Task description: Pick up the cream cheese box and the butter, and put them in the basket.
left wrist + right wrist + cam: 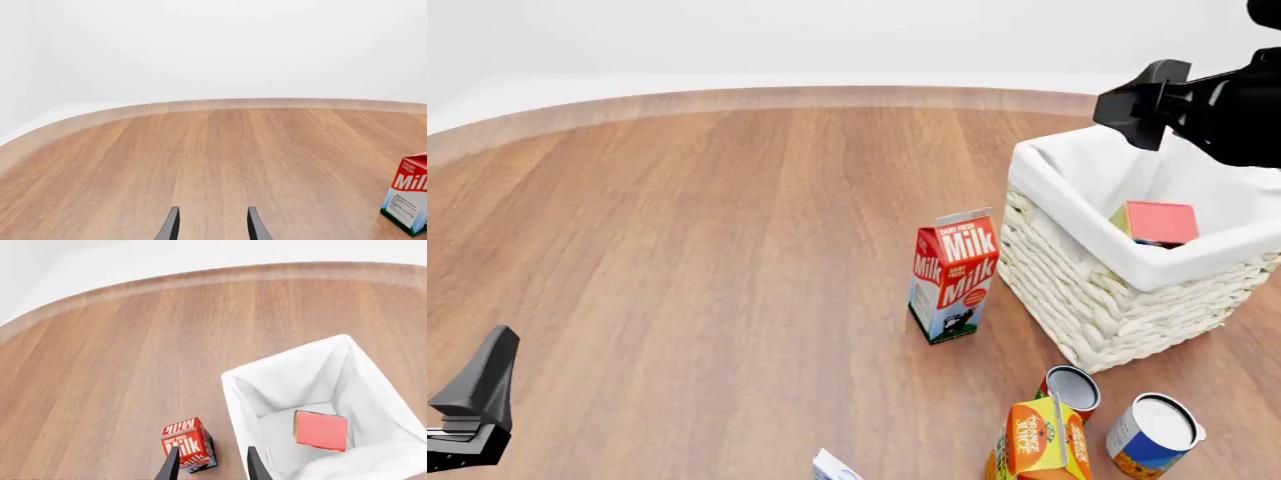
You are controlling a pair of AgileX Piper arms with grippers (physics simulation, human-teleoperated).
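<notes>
Butter [321, 430] lies in the basket [1121, 290]; both grippers, left [212, 225] and right [212, 462], gape empty. Reaching near for the cream cheese [834, 467], you may topple the milk [954, 275].

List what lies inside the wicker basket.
The basket holds the butter, lying on the white liner. Its near wall hides part of the floor, so more there cannot be ruled out.

In the front view, a small white box with pale blue markings [834, 467] is cut off by the bottom edge, only a corner showing. The red-orange butter carton [1158, 222] lies partly hidden behind the white wicker basket's [1094, 290] cloth-lined rim.
</notes>
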